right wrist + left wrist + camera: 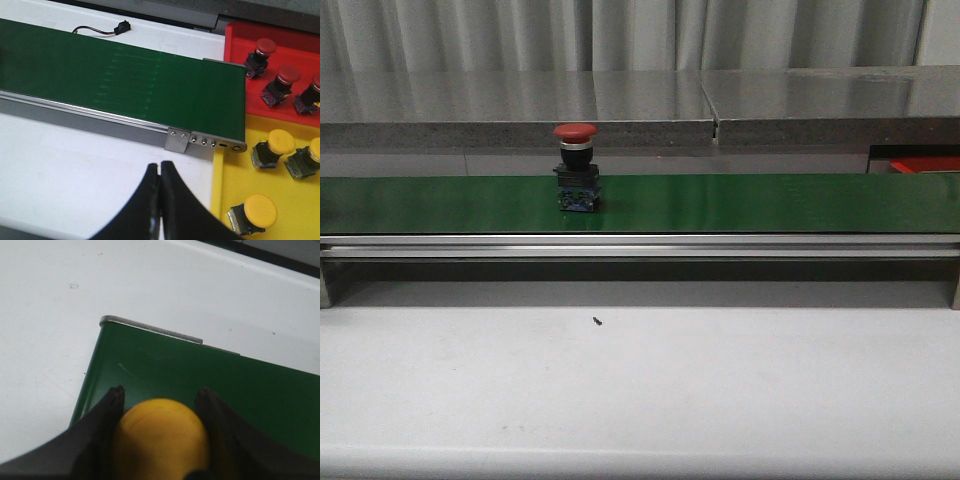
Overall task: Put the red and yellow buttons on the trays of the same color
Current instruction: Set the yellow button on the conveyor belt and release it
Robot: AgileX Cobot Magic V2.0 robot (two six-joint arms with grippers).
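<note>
1. Green conveyor belt [770, 203] runs across the white table [640, 390], a grey stone ledge behind it.
2. Red button [576, 166] stands upright on the belt, left of centre.
3. Left gripper [160, 397] grasps a yellow button [161, 437] over the belt's end.
4. Right gripper [160, 172] hangs clenched, empty, near the yellow tray [230, 200] and red tray [235, 55], both holding buttons.
5. No readable writing.

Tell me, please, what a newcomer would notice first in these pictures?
Probably the red button standing upright, alone on the green conveyor belt, left of centre in the front view. Next, the yellow button gripped in the left end effector above the belt's end. Finally, the red tray and yellow tray beside the belt, each holding matching buttons.
</note>
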